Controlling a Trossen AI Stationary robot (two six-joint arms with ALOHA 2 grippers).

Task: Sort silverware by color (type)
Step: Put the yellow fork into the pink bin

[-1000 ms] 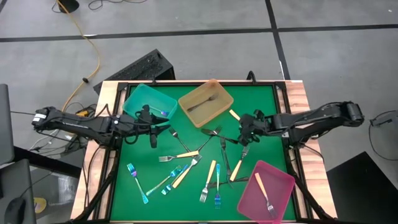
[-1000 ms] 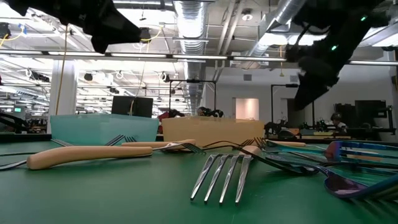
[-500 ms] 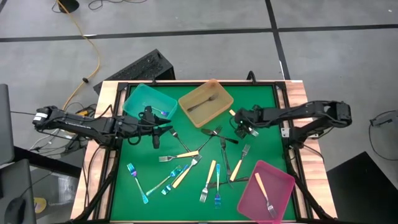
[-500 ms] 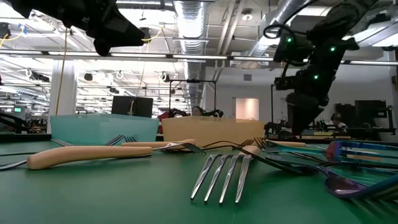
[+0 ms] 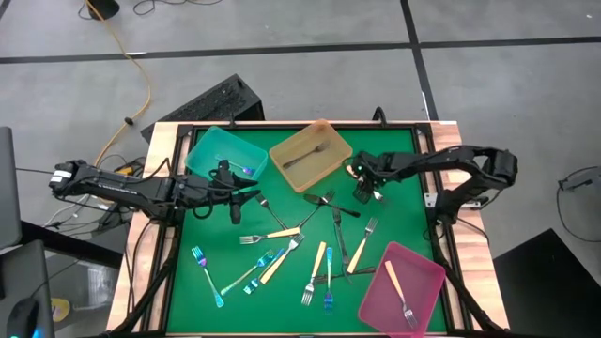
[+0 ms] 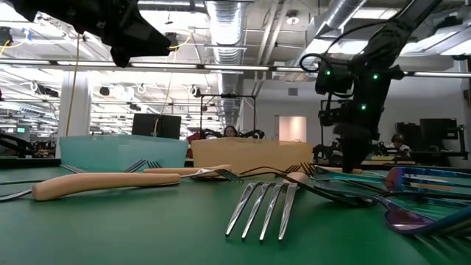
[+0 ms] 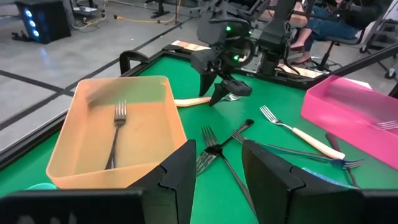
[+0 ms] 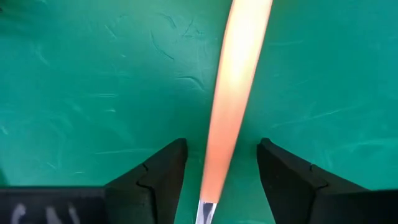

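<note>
My right gripper (image 8: 217, 155) is open and points steeply down at the mat, beside the amber tray (image 5: 310, 155). Its two fingers stand on either side of a cream-handled utensil (image 8: 236, 74) that lies flat on the green mat; I see a gap on both sides of the handle. The left wrist view shows the same gripper (image 7: 221, 93) over that cream handle (image 7: 189, 100). My left gripper (image 5: 235, 207) hangs open above the mat by the teal tray (image 5: 225, 155), with nothing between its fingers. Several more pieces of silverware (image 5: 319, 235) lie scattered mid-mat.
The amber tray holds one dark fork (image 7: 115, 134). A pink tray (image 5: 404, 286) at the near right holds a cream-handled fork. Dark forks (image 5: 324, 202) cross near the table's middle, and blue pieces (image 5: 207, 272) lie at the near left. A black frame rims the mat.
My right gripper has come down, tipping to point more steeply down. It now stands over the cream handle by the amber tray. The silverware has not moved.
</note>
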